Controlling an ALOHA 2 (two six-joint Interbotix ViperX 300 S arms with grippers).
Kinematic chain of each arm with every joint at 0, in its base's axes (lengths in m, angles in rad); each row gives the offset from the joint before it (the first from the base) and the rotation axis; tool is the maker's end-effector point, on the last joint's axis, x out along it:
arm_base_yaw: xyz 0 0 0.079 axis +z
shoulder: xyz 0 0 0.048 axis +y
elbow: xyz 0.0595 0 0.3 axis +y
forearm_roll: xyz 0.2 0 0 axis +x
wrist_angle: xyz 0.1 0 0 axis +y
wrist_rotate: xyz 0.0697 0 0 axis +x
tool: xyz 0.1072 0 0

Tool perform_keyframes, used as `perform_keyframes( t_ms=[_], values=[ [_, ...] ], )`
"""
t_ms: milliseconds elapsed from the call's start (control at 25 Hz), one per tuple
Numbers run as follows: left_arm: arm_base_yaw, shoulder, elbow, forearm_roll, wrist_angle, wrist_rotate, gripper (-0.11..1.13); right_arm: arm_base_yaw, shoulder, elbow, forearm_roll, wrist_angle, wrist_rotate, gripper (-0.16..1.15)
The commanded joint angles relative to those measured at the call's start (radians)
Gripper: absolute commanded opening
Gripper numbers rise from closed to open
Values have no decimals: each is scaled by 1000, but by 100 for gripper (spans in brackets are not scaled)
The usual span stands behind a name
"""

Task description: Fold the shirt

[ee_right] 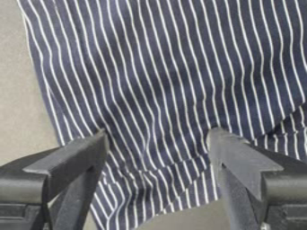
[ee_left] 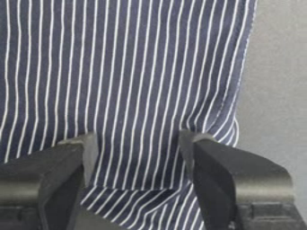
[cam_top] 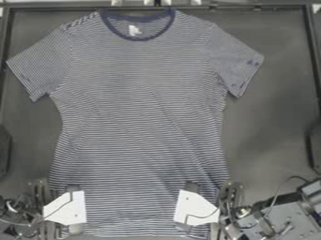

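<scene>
The shirt [cam_top: 141, 117], navy with fine white stripes, lies spread flat on the dark table [cam_top: 276, 117]. Its navy collar [cam_top: 136, 29] is at the far edge and both short sleeves stretch outward. My left gripper [cam_top: 72, 208] hovers over the hem's left corner, jaws open. In the left wrist view the striped shirt [ee_left: 120, 67] fills the gap of the left gripper [ee_left: 138, 139]. My right gripper [cam_top: 188, 207] sits over the hem's right corner, also open. In the right wrist view the shirt [ee_right: 168, 67] bunches slightly between the jaws of the right gripper [ee_right: 159, 134].
Bare table shows on both sides of the shirt's body below the sleeves. The right arm [cam_top: 288, 220] with its cables fills the near right corner. A dark fixture [cam_top: 315, 150] sits at the right edge, and the table frame [cam_top: 188, 6] runs along the far side.
</scene>
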Motion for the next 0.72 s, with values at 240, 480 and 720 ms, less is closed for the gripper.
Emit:
perform_keyframes(
  t_ms=[240, 480, 720],
  values=[
    [-8, 9, 2, 2, -11, 6, 15, 3, -3, -11, 6, 0, 3, 50],
    [-25, 11, -8, 6, -8, 28, 6, 9, -2, -9, 3, 3, 3, -2],
    [-37, -6, -35, 11, 54, 25, 6, 15, -18, -23, -3, 8, 6, 7]
  ],
)
